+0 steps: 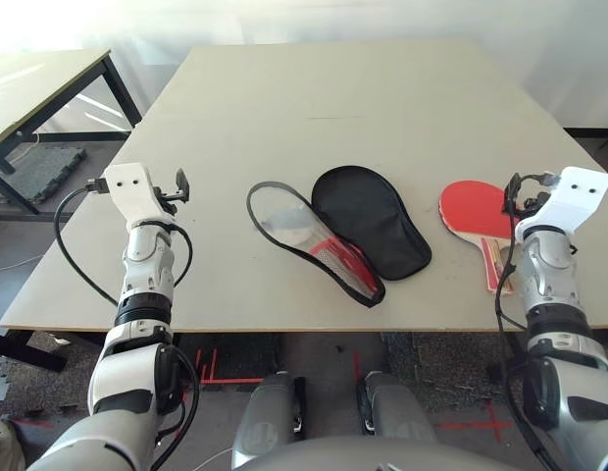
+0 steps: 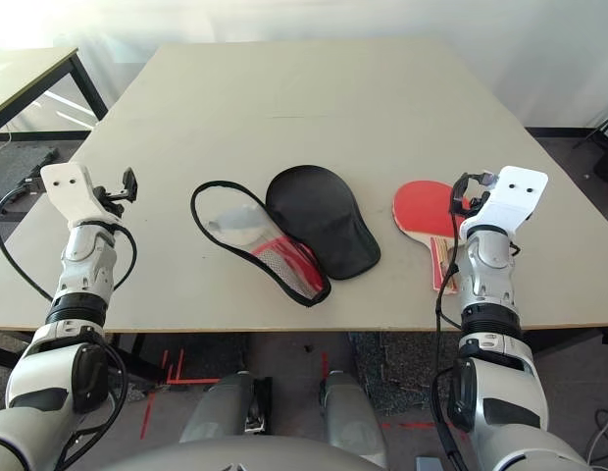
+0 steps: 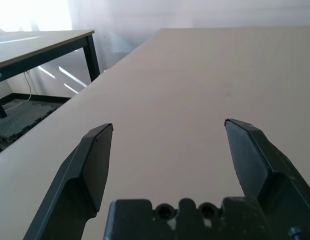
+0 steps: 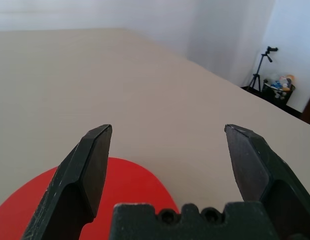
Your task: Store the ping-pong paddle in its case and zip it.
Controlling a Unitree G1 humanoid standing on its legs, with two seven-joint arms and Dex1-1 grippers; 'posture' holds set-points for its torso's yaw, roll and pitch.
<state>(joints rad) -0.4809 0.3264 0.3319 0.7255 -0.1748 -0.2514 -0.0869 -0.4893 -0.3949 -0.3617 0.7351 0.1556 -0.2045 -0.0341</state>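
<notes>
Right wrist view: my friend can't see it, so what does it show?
The right pincer stands open and empty above the round red face of the ping-pong paddle. The paddle lies flat on a pale table, and beyond the table's right edge a small tripod stands on the floor by a white wall.

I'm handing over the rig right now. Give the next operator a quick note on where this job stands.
Left claw: open, empty, over bare table at the left.
Right claw: open, empty, above the paddle.
Paddle: flat on the table at the right, red face up.
Case: unzipped and spread open mid-table, nothing in it.
Done: nothing yet.
Left: pick up paddle, slide it into case, zip.
</notes>
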